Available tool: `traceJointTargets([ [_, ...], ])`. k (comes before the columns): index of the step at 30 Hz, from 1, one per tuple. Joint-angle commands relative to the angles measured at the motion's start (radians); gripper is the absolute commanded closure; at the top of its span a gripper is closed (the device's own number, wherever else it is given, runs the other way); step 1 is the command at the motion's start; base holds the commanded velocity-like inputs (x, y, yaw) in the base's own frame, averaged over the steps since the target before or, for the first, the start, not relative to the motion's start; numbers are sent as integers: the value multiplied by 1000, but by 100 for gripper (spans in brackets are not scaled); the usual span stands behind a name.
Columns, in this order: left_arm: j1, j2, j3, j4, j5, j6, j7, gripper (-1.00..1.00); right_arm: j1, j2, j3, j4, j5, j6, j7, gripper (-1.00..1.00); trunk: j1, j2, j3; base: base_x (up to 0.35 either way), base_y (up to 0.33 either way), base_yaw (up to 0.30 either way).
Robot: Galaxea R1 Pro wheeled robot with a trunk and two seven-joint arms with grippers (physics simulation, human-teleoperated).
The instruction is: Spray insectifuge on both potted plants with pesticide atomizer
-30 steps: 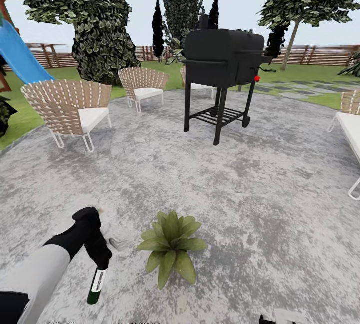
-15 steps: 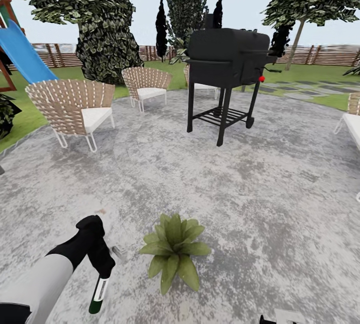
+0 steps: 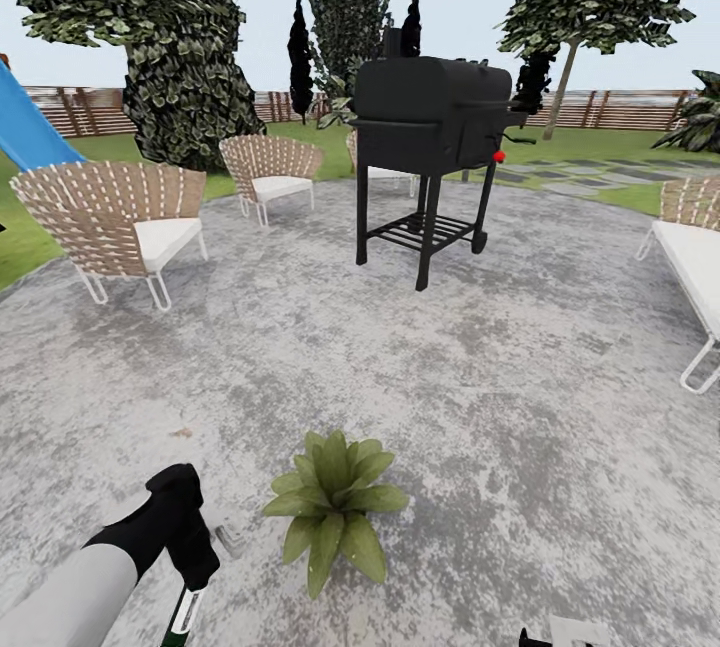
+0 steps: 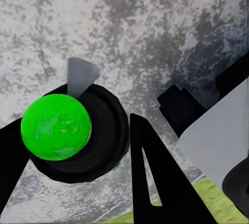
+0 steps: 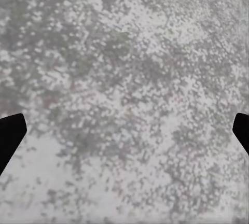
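One potted plant, a low rosette of pointed green leaves, sits on the grey mottled patio near the bottom of the head view. The second potted plant is out of view. Just left of the plant, my left gripper is shut on the pesticide atomizer, a dark green bottle hanging down, its grey nozzle pointing toward the plant. In the left wrist view the atomizer shows as a bright green round end in a black ring between black fingers. My right gripper is open over bare patio.
A black grill stands mid-patio beyond the plant. Wicker chairs line the left, a white lounger the right edge. Lawn, a blue slide, dark trees and a brown slatted fence lie behind.
The whole picture has shifted left, so the camera has turned right. My left arm with the atomizer sits lower in the picture and slightly farther from the plant.
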Motion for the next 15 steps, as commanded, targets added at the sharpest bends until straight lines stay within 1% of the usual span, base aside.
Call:
traceJointTargets([
  [1, 1, 0, -4, -1, 8, 4, -1, 100, -1, 0, -7, 2, 10, -4, -4, -100, 0, 0, -1, 0, 0, -18],
  [3, 2, 0, -4, -2, 25, 0, 5, 100, -1, 0, -7, 2, 10, -4, -4, -100, 0, 0, -1, 0, 0, -9],
  [5, 2, 6, -4, -2, 33, -1, 8, 100, -1, 0, -7, 2, 10, -4, -4, -100, 0, 0, -1, 0, 0, -3],
  [7, 3, 15, -2, -1, 36, -2, 9, 100, -1, 0, -7, 2, 10, -4, -4, -100, 0, 0, -1, 0, 0, -4],
  [9, 4, 32, 7, -1, 37, -2, 9, 100, -1, 0, -7, 3, 10, -3, -4, -100, 0, 0, -1, 0, 0, -87],
  [10, 4, 46, 18, -1, 37, -2, 9, 100, -1, 0, -7, 3, 10, -3, -4, -100, 0, 0, -1, 0, 0, -226],
  [11, 4, 52, 26, -1, 37, -2, 8, 100, -1, 0, -7, 3, 10, -3, -4, -100, 0, 0, -1, 0, 0, -262],
  [13, 4, 53, 35, -1, 37, -2, 9, 100, -1, 0, -7, 3, 10, -3, -4, -100, 0, 0, -1, 0, 0, -282],
  [15, 4, 46, 40, -2, 37, -2, 10, 100, -1, 0, -7, 2, 10, -4, -4, -100, 0, 0, -1, 0, 0, -248],
])
